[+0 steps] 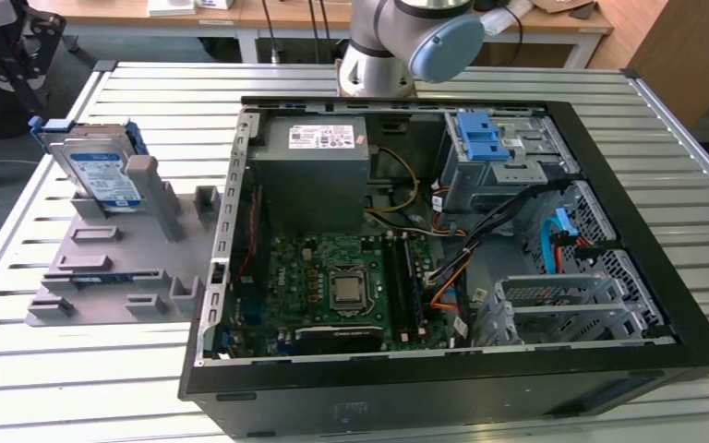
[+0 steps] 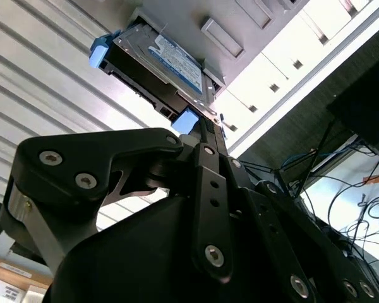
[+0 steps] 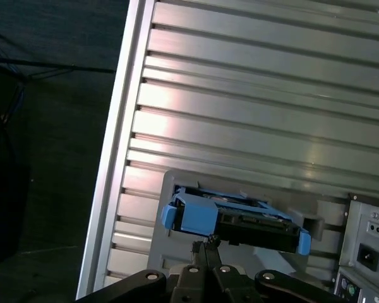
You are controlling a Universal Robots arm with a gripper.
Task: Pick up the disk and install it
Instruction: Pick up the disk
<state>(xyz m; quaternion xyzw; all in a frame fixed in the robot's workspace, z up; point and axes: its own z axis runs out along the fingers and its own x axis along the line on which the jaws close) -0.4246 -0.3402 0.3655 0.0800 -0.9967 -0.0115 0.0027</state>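
The disk (image 1: 99, 171), a silver drive with a white-and-blue label in a blue bracket, stands on edge in a grey holder (image 1: 121, 268) at the exterior view's left. My gripper (image 1: 16, 65) hangs at the far left corner of the table, behind the disk and apart from it. In both wrist views the black fingers come together at their tips, shut with nothing between them, and point at the disk (image 2: 170, 63) (image 3: 240, 221) from a short distance. The gripper (image 2: 205, 126) (image 3: 205, 243) does not touch the blue bracket.
An open computer case (image 1: 453, 378) lies on the slatted metal table (image 1: 108, 388) to the exterior view's right of the holder. Inside are a grey power supply box (image 1: 318, 161), a motherboard (image 1: 342, 277), and a drive bay with a blue latch (image 1: 478, 138).
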